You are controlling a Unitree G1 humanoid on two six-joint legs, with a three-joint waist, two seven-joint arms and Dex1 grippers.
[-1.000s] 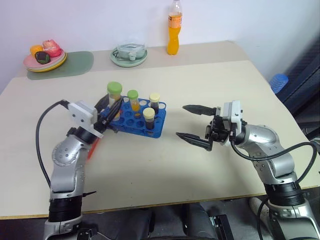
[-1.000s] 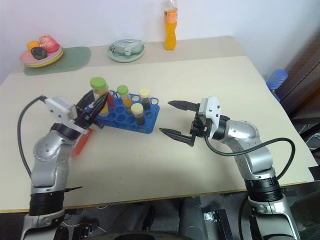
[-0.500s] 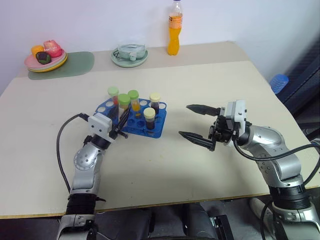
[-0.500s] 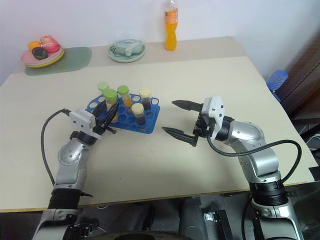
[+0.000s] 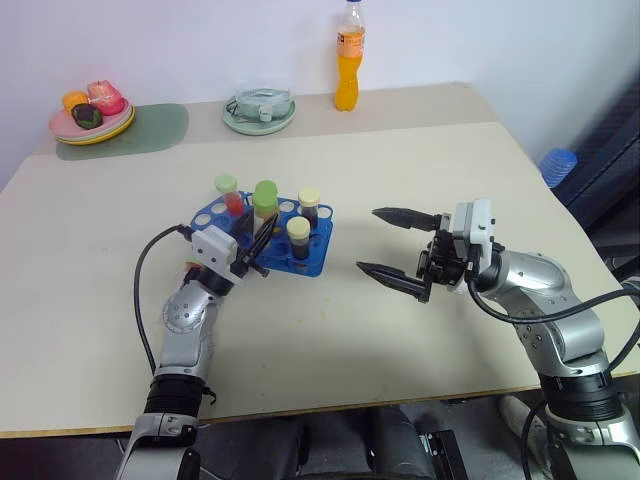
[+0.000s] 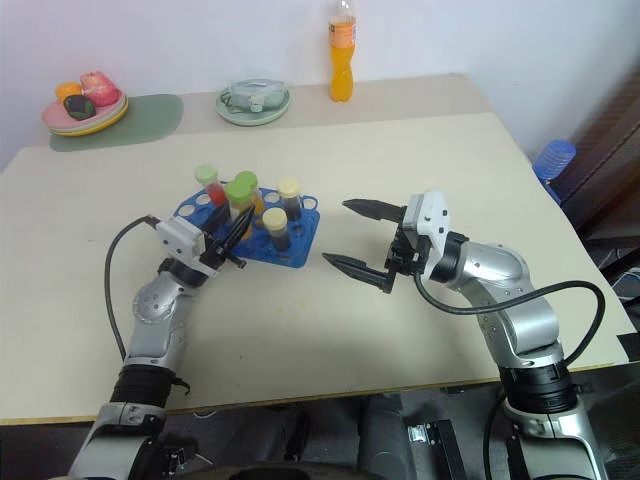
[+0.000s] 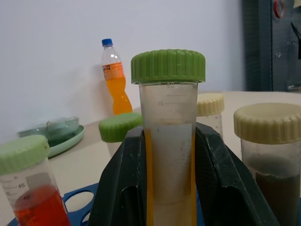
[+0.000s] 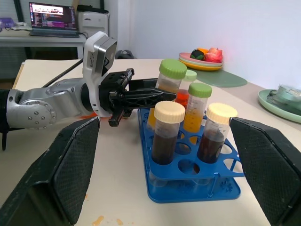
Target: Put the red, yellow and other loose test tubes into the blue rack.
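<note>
My left gripper [image 5: 258, 230] is shut on an upright green-capped tube [image 7: 168, 117] of yellow-orange liquid, at the near left side of the blue rack [image 5: 312, 262]; its bottom end is hidden. In the rack stand a red tube [image 7: 29, 207] with a pale green cap, another green-capped orange tube [image 8: 197, 110] and two cream-capped tubes of dark liquid [image 5: 297, 237]. A sliver of red-orange [image 8: 92, 114] shows on the table under my left wrist. My right gripper [image 5: 369, 240] hangs open and empty to the right of the rack, pointing at it.
Along the table's far edge stand an orange drink bottle [image 5: 347, 62], a green plate with a glass bowl [image 5: 259, 110] and a plate of fruit [image 5: 90, 112] on a green mat. A blue object [image 5: 558, 164] lies beyond the table's right edge.
My left gripper has come down and to the right with the green-capped tube, from above the rack's left end to among the standing tubes. The right arm has kept still.
</note>
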